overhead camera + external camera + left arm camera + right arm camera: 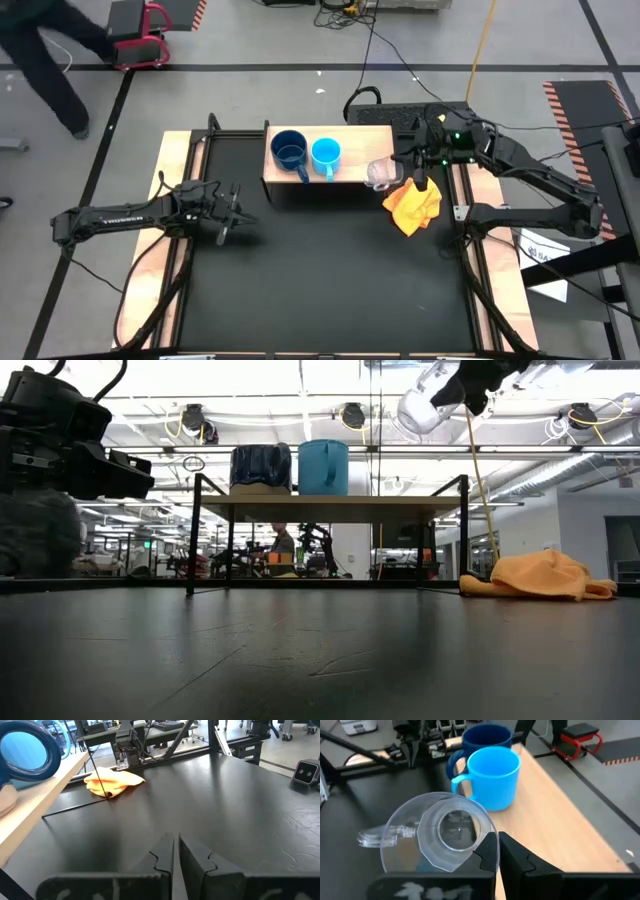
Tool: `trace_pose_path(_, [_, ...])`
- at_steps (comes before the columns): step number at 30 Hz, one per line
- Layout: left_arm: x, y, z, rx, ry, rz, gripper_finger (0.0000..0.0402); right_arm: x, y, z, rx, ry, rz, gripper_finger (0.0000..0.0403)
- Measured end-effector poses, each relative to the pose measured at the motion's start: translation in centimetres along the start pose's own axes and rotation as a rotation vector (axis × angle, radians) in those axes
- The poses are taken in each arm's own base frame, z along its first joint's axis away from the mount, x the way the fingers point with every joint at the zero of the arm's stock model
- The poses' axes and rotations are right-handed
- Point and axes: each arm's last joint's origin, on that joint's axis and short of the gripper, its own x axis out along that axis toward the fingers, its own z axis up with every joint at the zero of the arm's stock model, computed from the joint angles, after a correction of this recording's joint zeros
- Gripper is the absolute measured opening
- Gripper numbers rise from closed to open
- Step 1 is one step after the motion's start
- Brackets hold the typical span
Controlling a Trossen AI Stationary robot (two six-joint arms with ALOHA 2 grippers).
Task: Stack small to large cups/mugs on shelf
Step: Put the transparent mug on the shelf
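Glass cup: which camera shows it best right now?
The right wrist view: the glass cup is large at the lower left, rim pinched in the right tool, handle clear. The high view shows it small at the shelf's right end; the low view shows it lifted, partly cropped. The left wrist view misses it.

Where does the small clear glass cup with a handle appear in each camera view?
High view: small clear glass cup at the wooden shelf's right end, under the right gripper.
Low view: top right, above the shelf, tilted.
Left wrist view: not in it.
Right wrist view: lower left, rim pinched by the fingers.
Shared landmark: light sky-blue mug on the shelf.
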Motion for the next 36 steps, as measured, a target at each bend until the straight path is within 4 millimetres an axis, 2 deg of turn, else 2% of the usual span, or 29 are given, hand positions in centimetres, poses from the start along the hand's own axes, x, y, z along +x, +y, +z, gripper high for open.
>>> trace_pose_path(8, [0.0,-0.1,-0.2,-0.004,0.019,-0.005,0.0031,-0.3,-1.3,0.5,0.010,-0.058,0.024,0.0000])
trace_pose_path(24, [0.0,-0.1,-0.2,-0.002,0.018,-0.005,0.0031,-0.2,-1.4,0.6,0.010,-0.059,0.044,0.0000])
trace_pose_path(32, [0.0,-0.1,-0.2,0.025,0.018,-0.005,0.0031,1.0,-3.8,0.9,0.088,-0.031,-0.030,0.0000])
trace_pose_path(36, [0.0,-0.1,-0.2,0.025,0.017,-0.005,0.0031,1.6,-4.6,1.9,0.076,-0.029,-0.016,0.0000])
